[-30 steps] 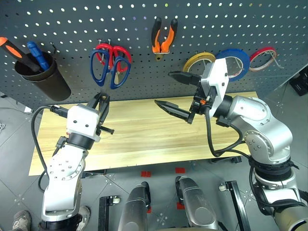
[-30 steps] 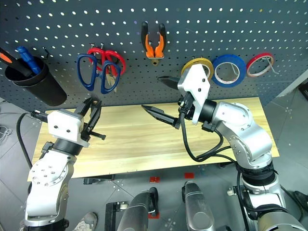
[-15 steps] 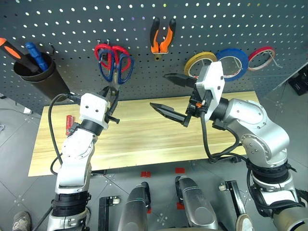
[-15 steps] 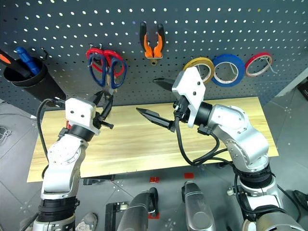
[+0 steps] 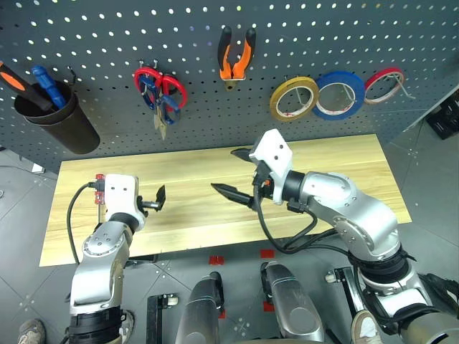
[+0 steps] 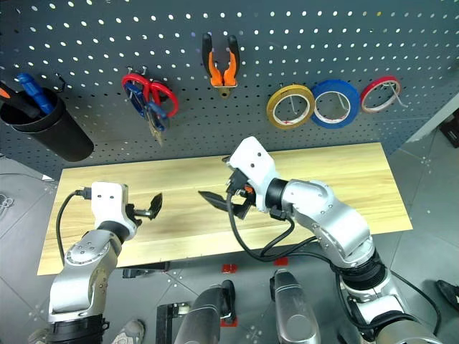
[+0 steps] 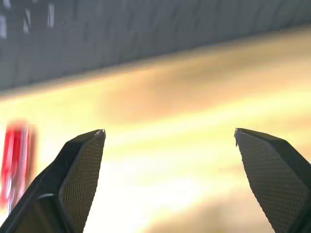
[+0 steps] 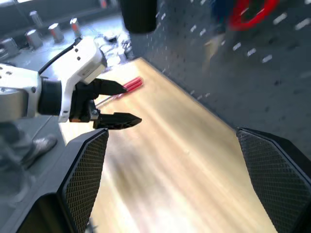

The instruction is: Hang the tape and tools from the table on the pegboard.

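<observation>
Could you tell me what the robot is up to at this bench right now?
It is hanging tools on the pegboard. The yellow tape, orange pliers and blue-handled scissors hang there already. Both grippers, left and right, are open and empty over the table, where the red-handled screwdriver lies by the left one.

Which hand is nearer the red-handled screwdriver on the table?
Left. The left hand hangs just beside the screwdriver at the table's left end; the right hand hovers mid-table.
</observation>
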### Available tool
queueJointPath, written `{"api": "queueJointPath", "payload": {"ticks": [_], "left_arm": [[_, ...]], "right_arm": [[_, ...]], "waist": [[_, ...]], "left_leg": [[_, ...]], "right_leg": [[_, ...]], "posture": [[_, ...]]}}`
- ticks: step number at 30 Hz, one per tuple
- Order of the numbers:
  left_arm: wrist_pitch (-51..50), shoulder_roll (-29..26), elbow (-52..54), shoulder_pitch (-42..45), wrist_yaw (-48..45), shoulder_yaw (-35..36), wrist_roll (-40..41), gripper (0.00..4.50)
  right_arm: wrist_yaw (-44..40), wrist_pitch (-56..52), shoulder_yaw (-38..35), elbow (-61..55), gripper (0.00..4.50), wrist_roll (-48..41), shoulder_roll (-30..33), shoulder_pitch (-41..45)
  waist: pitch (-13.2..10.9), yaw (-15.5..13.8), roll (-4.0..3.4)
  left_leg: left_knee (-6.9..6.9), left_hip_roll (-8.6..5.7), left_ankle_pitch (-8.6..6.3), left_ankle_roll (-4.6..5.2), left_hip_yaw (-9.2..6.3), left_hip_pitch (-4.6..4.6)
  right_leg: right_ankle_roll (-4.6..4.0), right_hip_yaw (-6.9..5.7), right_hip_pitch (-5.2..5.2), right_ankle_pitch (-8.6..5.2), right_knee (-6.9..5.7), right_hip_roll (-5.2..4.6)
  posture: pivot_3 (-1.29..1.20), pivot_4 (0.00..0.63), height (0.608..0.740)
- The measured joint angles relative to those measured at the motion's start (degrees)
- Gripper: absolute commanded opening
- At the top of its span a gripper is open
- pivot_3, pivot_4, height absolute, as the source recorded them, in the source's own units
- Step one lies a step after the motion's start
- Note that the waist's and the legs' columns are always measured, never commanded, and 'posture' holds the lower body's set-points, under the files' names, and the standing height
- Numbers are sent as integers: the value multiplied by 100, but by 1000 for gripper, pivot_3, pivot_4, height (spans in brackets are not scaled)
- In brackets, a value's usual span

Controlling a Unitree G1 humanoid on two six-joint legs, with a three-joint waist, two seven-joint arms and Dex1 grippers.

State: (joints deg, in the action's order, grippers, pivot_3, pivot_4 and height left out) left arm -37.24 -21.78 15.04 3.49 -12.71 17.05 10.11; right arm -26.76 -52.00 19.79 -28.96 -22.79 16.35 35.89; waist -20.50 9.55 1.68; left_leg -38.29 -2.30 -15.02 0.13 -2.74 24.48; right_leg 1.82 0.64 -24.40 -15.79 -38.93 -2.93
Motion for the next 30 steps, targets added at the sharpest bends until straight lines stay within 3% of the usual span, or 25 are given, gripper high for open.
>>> {"api": "queueJointPath", "payload": {"ticks": [7, 14, 21, 29, 30], "left_arm": [[-637, -783, -691, 383, -439, 554, 459, 4482], [-390, -1599, -2257, 1033, -830, 752, 541, 4482], [356, -1999, -4181, 2031, -909, 803, 482, 4482], [1242, -2082, -6787, 3073, -932, 786, 371, 4482], [1336, -2087, -7069, 3189, -935, 754, 336, 4305]], "right_arm": [[401, -945, 113, 162, 4500, 4, -562, 749], [485, -1339, 225, 316, 4500, 88, -759, 1367], [459, -1434, 342, 330, 4500, 124, -831, 1443], [455, -1601, 383, 326, 4500, 124, -917, 1481], [453, -1608, 387, 325, 4500, 123, -919, 1489]], "waist": [[-2, -26, -3], [-33, -19, -7], [-162, -6, 16], [-260, 18, 40], [-274, 15, 43]], "left_leg": [[0, -1, 0, -1, -3, 0], [18, -1, 0, -1, 0, 2], [15, -1, 3, -4, 9, 41], [17, 0, 2, -4, 41, 44], [16, 0, 2, -4, 42, 44]], "right_leg": [[0, -2, -3, 0, -2, -2], [-1, 1, -24, 0, -2, -4], [-3, 0, -80, 1, -13, -8], [-3, -5, -94, 2, -10, -18], [-3, -8, -94, 2, -10, -19]], "posture": [[-304, 417, 740], [-304, 450, 740], [-319, 482, 740], [-340, 501, 740], [-344, 501, 740]]}}
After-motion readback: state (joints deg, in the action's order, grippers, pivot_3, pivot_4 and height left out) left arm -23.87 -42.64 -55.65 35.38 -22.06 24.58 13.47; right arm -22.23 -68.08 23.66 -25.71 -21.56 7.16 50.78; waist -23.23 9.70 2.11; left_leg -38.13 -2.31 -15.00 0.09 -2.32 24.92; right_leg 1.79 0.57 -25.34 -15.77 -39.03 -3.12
